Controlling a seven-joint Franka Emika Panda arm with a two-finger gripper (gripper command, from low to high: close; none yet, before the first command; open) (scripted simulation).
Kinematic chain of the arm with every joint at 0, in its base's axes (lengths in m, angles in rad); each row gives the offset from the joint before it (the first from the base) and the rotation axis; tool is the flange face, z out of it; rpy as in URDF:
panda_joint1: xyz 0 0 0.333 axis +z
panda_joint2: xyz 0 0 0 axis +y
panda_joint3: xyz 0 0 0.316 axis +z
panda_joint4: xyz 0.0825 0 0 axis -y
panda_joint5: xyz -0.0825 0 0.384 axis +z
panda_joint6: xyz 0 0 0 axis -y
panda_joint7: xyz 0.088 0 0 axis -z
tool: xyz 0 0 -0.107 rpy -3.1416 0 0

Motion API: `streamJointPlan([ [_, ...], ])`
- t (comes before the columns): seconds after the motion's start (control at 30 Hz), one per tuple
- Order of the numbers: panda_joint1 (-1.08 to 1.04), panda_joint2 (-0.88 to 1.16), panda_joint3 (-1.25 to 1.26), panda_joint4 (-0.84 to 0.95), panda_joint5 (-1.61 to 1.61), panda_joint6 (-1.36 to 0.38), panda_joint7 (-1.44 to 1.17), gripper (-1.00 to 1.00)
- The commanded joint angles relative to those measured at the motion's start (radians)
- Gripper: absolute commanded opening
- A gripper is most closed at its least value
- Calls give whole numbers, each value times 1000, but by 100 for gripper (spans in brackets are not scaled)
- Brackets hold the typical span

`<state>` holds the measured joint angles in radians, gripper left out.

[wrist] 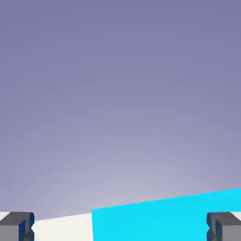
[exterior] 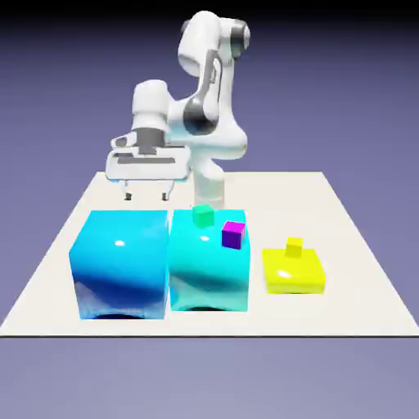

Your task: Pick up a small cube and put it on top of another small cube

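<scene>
Hand [exterior: 146, 195] hangs from the white arm [exterior: 209, 98], pointing down, with its two fingers spread wide and nothing between them. In the exterior view it sits above the table [exterior: 360, 270], behind the top back edge of the left cyan cube [exterior: 119, 262] and clear of it. In the hand view the hand [wrist: 120, 226] shows only as two grey fingertips [wrist: 16, 226] at the bottom corners, far apart. Between them lie a strip of pale table [wrist: 61, 228] and a bright cyan face [wrist: 164, 216] that slopes up toward the right; which of the big cubes it belongs to I cannot tell. The rest of that view is plain backdrop.

The left cyan cube stands just beside the right cyan cube [exterior: 209, 270], the two nearly touching, side by side near the table's front edge. A tiny green cube [exterior: 203, 215] rests on top of the right cyan cube toward its back. A tiny purple cube [exterior: 233, 234] also rests there, near the front corner on the exterior view's right.

Apart from these, further to the exterior view's right, a flat yellow block [exterior: 295, 277] lies on the table with a small yellow cube [exterior: 295, 245] on top of it.

The red cube shows in neither view, so where it lies cannot be told.
</scene>
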<state>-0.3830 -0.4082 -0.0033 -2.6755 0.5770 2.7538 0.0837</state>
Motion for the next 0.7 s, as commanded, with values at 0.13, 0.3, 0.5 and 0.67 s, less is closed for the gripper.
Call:
streamJointPlan([
  [0.13, -132, 55, 9, 34, 182, -86, -218, 0],
  [0.3, -263, 111, 18, 69, 364, -172, -435, 0],
  [0.5, -421, 177, 28, 110, 582, -276, -696, 0],
  [0.67, -552, 233, 37, 145, 763, -362, -913, 0],
])
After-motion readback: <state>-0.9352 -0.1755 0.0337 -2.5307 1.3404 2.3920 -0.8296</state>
